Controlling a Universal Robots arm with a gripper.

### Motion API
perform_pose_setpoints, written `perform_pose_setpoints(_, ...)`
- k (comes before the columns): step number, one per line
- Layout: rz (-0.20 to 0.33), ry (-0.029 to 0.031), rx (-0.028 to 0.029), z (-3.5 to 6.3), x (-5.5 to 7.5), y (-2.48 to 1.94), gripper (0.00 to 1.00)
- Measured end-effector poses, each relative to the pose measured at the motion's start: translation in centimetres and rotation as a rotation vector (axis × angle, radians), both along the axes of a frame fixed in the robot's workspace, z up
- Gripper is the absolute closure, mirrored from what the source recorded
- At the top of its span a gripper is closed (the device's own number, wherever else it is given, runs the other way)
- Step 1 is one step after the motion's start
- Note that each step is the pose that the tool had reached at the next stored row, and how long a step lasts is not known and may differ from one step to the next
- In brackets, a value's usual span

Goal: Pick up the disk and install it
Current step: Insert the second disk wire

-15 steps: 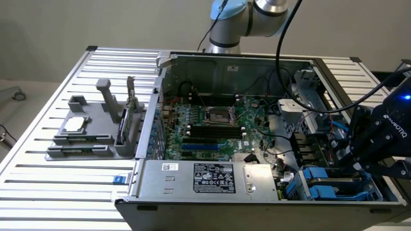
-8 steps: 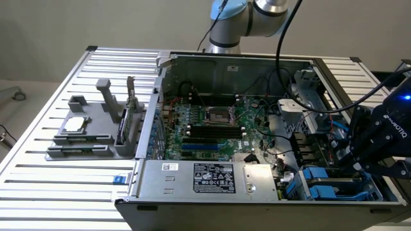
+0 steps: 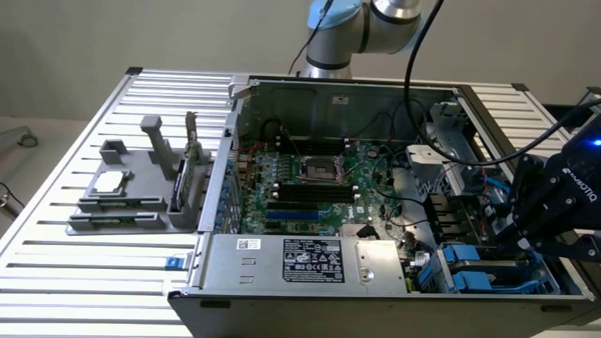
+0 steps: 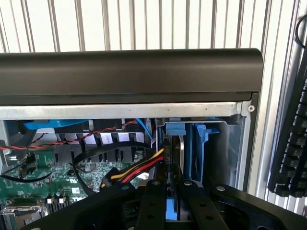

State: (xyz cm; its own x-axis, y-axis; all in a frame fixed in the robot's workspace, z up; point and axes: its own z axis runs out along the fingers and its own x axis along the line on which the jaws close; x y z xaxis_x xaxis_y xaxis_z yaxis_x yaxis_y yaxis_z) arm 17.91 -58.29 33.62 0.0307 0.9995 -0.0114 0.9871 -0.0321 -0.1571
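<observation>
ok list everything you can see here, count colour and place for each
computer case: one, open, dark grey, on the slatted table
slatted table: one, silver, under everything
motherboard: one, green, inside the case
power supply box: one, silver with a black-white label, near edge of the case
disk: one, silver edge in a blue carrier, standing in the drive bay at the case's corner, between the jaws
blue drive carriers: several, in the bay at the exterior view's right
grey fixture: one, on the table at the exterior view's left, holding a small silver chip
keyboard: one, black, beside the case
gripper: one, black, jaws closed on the disk's top edge
</observation>
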Motion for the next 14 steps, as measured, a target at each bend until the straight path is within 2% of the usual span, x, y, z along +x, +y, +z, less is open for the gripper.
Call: perform_pose_setpoints(14,0.000,-0.0019,-0.0001,-0.21,0.02,0.00,0.84)
